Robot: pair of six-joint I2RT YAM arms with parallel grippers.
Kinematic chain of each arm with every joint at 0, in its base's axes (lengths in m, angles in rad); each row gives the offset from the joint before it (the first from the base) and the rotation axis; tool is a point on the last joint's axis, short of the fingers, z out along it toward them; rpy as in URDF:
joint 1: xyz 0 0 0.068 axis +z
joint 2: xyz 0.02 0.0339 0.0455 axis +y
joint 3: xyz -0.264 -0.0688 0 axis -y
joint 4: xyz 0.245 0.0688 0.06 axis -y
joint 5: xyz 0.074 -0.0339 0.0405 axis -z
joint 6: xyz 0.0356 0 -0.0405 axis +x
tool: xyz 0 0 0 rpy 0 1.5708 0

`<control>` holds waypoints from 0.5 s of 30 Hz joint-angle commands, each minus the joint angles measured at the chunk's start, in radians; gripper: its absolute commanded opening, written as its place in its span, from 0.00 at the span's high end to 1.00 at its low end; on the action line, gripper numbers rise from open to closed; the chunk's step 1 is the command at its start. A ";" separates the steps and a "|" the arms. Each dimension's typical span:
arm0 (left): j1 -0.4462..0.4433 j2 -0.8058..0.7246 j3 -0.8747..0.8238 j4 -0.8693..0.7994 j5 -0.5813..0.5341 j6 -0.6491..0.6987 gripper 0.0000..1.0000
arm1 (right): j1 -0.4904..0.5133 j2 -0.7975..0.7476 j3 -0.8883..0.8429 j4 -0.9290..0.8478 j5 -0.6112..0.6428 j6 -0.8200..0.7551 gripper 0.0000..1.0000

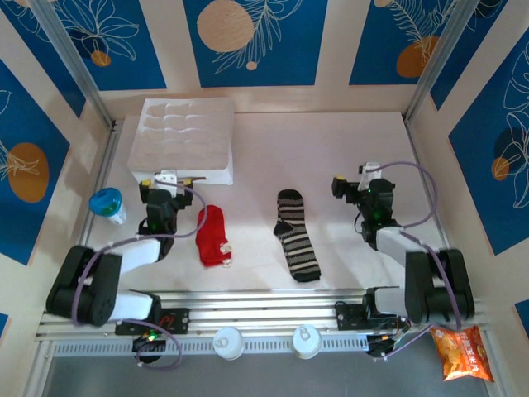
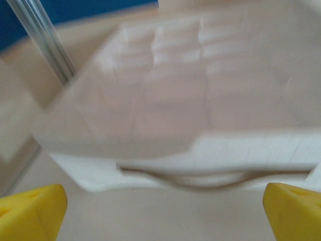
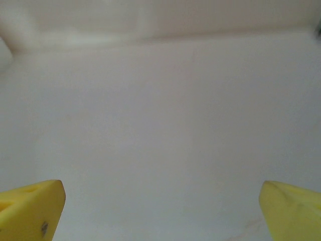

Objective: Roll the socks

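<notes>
Two socks lie flat on your bench (image 1: 331, 149), long axes running near to far: the red sock (image 1: 212, 236) just right of your left fingers (image 2: 30, 213), the striped sock (image 1: 296, 235) left of your right fingers (image 3: 288, 208), both pairs spread wide and empty.

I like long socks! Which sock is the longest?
The black-and-grey striped sock, lying to the right of the small plain red sock. It is clearly longer from end to end than the red one.
</notes>
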 commanded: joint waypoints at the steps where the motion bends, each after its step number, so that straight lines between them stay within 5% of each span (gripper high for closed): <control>1: -0.075 -0.125 0.252 -0.352 -0.329 -0.153 0.00 | 0.053 -0.160 0.213 -0.102 0.126 -0.053 0.01; 4: -0.063 -0.169 0.579 -1.042 -0.270 -0.671 0.00 | 0.053 -0.149 0.608 -0.602 0.151 0.141 0.01; 5: -0.045 -0.176 0.615 -1.117 -0.245 -0.820 0.00 | 0.040 -0.120 0.730 -0.809 0.168 0.270 0.01; 6: -0.011 -0.185 0.616 -1.086 -0.099 -0.836 0.00 | 0.018 -0.090 0.779 -0.885 0.229 0.419 0.01; 7: 0.007 -0.186 0.615 -1.060 0.027 -0.839 0.00 | -0.014 -0.082 0.785 -0.887 0.131 0.446 0.02; 8: 0.005 -0.177 0.634 -1.093 0.110 -0.877 0.00 | -0.032 -0.092 0.757 -0.816 -0.018 0.419 0.05; 10: -0.019 -0.153 0.669 -1.222 0.245 -0.980 0.01 | 0.049 -0.127 0.689 -0.686 -0.088 0.329 0.05; 15: -0.124 -0.147 0.607 -1.544 0.506 -1.113 0.30 | 0.552 -0.171 0.526 -0.667 -0.147 -0.218 0.15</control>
